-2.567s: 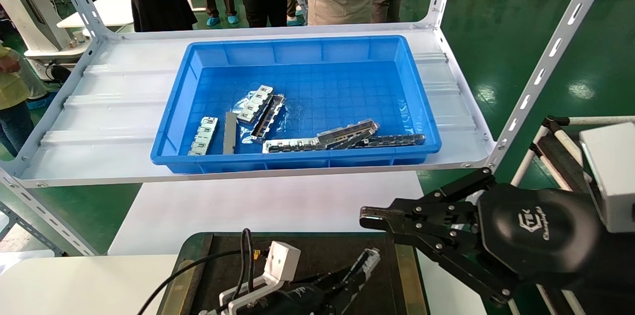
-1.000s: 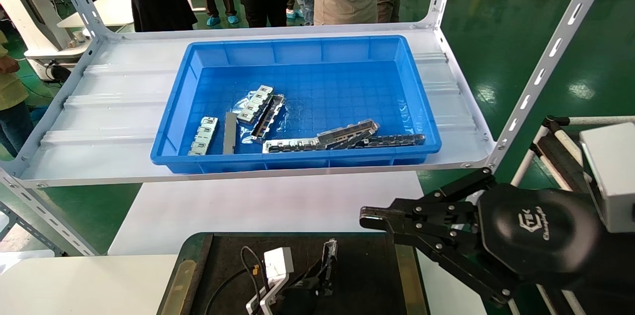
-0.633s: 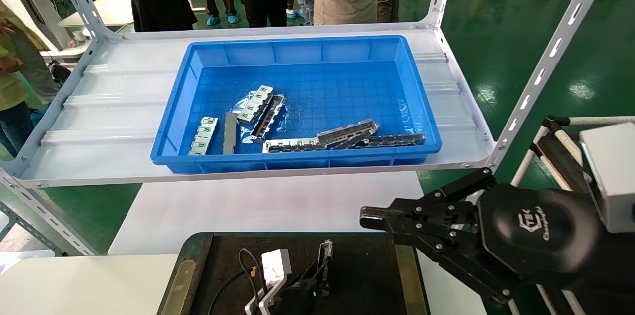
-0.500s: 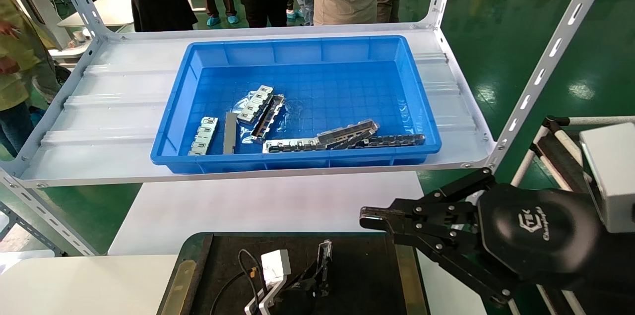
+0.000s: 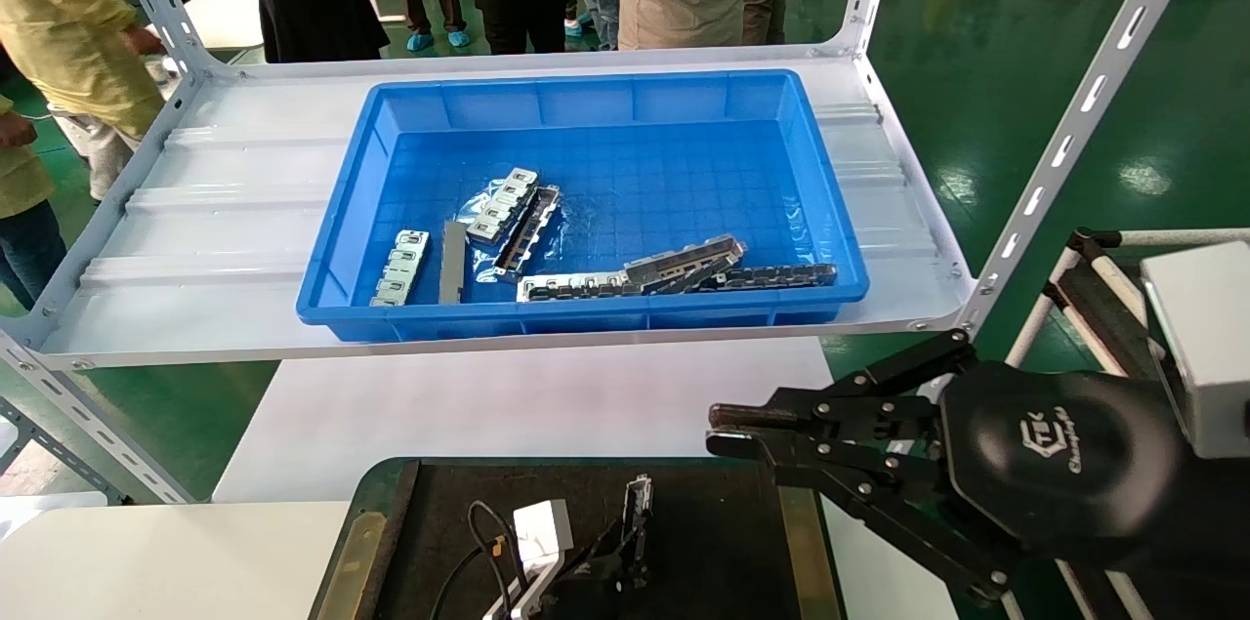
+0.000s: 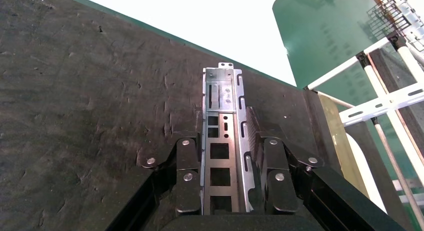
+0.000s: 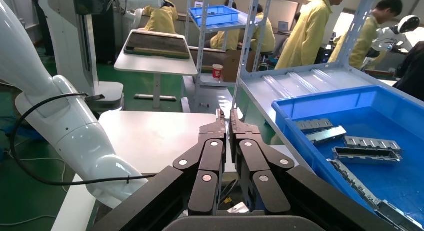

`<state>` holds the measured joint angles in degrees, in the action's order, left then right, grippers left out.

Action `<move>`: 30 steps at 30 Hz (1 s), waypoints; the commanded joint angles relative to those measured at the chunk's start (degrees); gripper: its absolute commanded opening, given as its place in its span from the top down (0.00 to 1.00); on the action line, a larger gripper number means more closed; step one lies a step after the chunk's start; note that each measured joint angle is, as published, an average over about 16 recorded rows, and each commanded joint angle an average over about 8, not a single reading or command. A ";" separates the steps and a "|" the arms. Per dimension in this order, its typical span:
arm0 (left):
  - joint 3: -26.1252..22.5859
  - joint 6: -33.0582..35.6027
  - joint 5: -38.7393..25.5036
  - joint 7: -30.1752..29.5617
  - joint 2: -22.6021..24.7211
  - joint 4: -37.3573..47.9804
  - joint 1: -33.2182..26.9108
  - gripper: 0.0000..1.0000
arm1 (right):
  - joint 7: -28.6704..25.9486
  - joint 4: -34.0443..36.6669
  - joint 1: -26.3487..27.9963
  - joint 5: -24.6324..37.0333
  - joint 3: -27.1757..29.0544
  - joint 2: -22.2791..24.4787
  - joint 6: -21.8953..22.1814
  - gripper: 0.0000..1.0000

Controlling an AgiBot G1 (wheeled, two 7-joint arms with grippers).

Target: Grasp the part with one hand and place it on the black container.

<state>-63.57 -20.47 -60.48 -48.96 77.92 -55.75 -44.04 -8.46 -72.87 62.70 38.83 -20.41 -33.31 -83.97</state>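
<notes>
The part (image 6: 222,141), a slim silver slotted rail, lies lengthwise between the fingers of my left gripper (image 6: 224,123), which is shut on it. It sits low against the matte black container (image 6: 75,91). In the head view the same rail (image 5: 640,503) points away from me over the middle of the black container (image 5: 439,513), with my left gripper (image 5: 625,557) at the bottom edge, mostly cut off. My right gripper (image 5: 718,430) hovers shut and empty to the right of the container, and its own view shows the fingers (image 7: 225,116) nearly together.
On the white shelf (image 5: 195,210) stands a blue bin (image 5: 586,93) holding several metal rails and plates (image 5: 674,268). A white table (image 5: 488,405) lies between shelf and container. Shelf uprights stand at both sides. People stand behind the shelf.
Since 2.6 s ago my left gripper has swung the part left and lowered it onto the black container. In the last half second it barely moves. A person in yellow has stepped in at the far left.
</notes>
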 commanded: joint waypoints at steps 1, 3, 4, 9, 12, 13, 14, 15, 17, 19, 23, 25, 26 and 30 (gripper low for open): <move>-0.74 -0.55 -0.89 -1.44 0.00 0.22 -0.10 0.00 | 0.00 0.00 0.00 0.00 0.00 0.00 0.00 0.00; -1.51 -1.08 -1.71 -2.82 -0.02 0.33 -0.27 0.00 | 0.00 0.00 0.00 0.00 0.00 0.00 0.00 0.00; -1.89 -1.34 -2.11 -3.50 -0.03 0.36 -0.36 0.00 | 0.00 0.00 0.00 0.00 0.00 0.00 0.00 0.00; -3.61 -2.44 -4.01 -6.67 -0.19 0.24 -0.83 0.00 | 0.00 0.00 0.00 -0.01 -0.01 0.00 0.00 0.00; -4.45 -2.87 -5.16 -8.38 -0.36 0.04 -1.10 0.00 | 0.01 0.00 0.00 -0.01 -0.01 0.00 0.00 0.00; -4.70 -2.98 -5.55 -8.92 -0.44 -0.04 -1.18 0.00 | 0.01 0.00 0.00 -0.01 -0.01 0.00 0.00 0.00; -4.92 -3.06 -5.97 -9.45 -0.53 -0.10 -1.26 0.00 | 0.01 0.00 0.00 -0.01 -0.01 0.00 0.00 0.00; -5.13 -3.11 -6.40 -9.96 -0.64 -0.17 -1.34 0.00 | 0.01 0.00 0.00 -0.01 -0.01 0.00 0.01 0.00; -5.45 -3.09 -7.26 -10.92 -0.92 -0.31 -1.53 0.00 | 0.01 0.00 0.00 -0.01 -0.01 0.01 0.01 0.00; -5.67 -2.87 -8.14 -11.85 -1.26 -0.42 -1.80 0.00 | 0.01 0.00 0.00 -0.01 -0.02 0.01 0.01 0.00; -5.93 -1.51 -9.99 -13.84 -2.08 -0.49 -2.73 0.00 | 0.01 0.00 0.00 -0.01 -0.02 0.01 0.01 0.00; -6.00 -0.46 -10.98 -14.93 -2.67 -0.74 -3.27 0.00 | 0.01 0.00 0.01 -0.01 -0.02 0.01 0.01 0.00; -6.04 0.16 -11.49 -15.51 -3.04 -0.99 -3.53 0.00 | 0.01 0.00 0.01 -0.01 -0.02 0.01 0.01 0.00; -6.11 2.87 -13.56 -17.95 -5.24 -3.20 -4.37 0.00 | 0.01 0.00 0.01 -0.02 -0.02 0.01 0.01 0.00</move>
<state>-69.64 -17.48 -74.00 -66.84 72.28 -59.64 -48.31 -8.45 -72.87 62.71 38.81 -20.44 -33.30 -83.96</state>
